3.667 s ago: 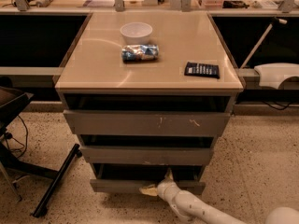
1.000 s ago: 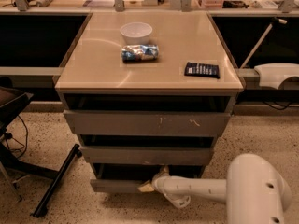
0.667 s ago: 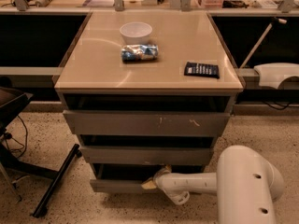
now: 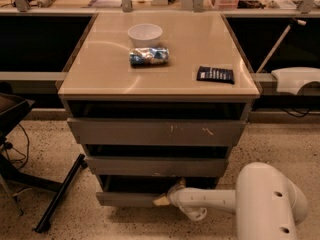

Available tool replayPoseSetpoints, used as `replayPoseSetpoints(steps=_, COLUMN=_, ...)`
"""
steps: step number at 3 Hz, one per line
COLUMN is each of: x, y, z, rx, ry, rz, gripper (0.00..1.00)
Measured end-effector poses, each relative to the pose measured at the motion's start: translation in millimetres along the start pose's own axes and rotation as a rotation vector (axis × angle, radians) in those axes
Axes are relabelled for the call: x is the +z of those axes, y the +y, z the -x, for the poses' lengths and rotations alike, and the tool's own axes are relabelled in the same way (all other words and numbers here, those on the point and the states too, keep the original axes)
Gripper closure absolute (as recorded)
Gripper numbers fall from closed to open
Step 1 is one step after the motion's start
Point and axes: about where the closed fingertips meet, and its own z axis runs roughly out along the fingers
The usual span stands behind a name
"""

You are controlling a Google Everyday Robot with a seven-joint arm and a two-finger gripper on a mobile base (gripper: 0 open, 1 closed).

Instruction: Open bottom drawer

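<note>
The bottom drawer (image 4: 125, 199) is the lowest of three grey fronts in the cabinet, narrow and plain, with a dark gap above it and its front standing slightly out. My gripper (image 4: 162, 200) is at the drawer's top edge, a little right of its middle, reaching in from the right. The white forearm (image 4: 210, 199) lies level in front of the drawer's right half and hides that part of the front. The bulky white elbow (image 4: 270, 201) fills the lower right.
On the tan cabinet top (image 4: 100, 74) stand a white bowl (image 4: 145, 34), a crumpled blue snack bag (image 4: 149, 56) and a dark flat packet (image 4: 215, 74). The middle drawer (image 4: 155, 166) and top drawer (image 4: 155, 132) sit above. A black chair base (image 4: 55, 196) lies left on the speckled floor.
The forearm has swung from a diagonal to level, and the big elbow has come into view at the right. The gripper stays at the bottom drawer's top edge, barely shifted.
</note>
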Motion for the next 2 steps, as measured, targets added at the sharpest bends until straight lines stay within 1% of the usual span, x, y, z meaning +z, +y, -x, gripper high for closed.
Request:
replayPoseSetpoints(steps=1, x=3.5, y=-7.9, z=-18.3, rx=0.034, ry=0.041, rz=0.032, gripper=0.00)
replayPoseSetpoints(steps=2, x=3.8, y=-7.4, z=-18.4, rx=0.034, ry=0.040, rz=0.032, gripper=0.00)
